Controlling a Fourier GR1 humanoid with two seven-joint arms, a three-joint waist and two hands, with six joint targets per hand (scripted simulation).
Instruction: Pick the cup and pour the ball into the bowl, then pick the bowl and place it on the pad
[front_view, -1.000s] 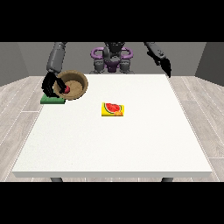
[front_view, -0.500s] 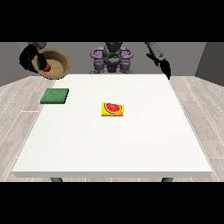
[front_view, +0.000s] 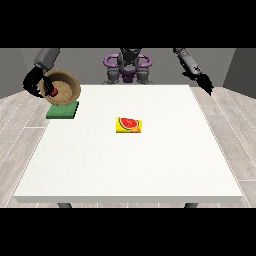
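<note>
A brown bowl (front_view: 65, 88) is tilted in the air just above the green pad (front_view: 62, 110) at the table's far left. The hand at the view's left (front_view: 36, 83) is curled round the bowl's left rim. A red thing (front_view: 53, 92) shows at that rim by the fingers. The hand at the view's right (front_view: 204, 82) hangs beyond the table's far right corner, away from everything; its fingers point down. No cup can be seen.
A yellow pack with a watermelon picture (front_view: 130, 125) lies near the middle of the white table (front_view: 130, 165). The robot's purple torso (front_view: 128, 67) stands behind the far edge.
The bowl was lifted off the table to the far left, then came back down, and now hangs tilted just over the pad. The other hand moved a little to the right.
</note>
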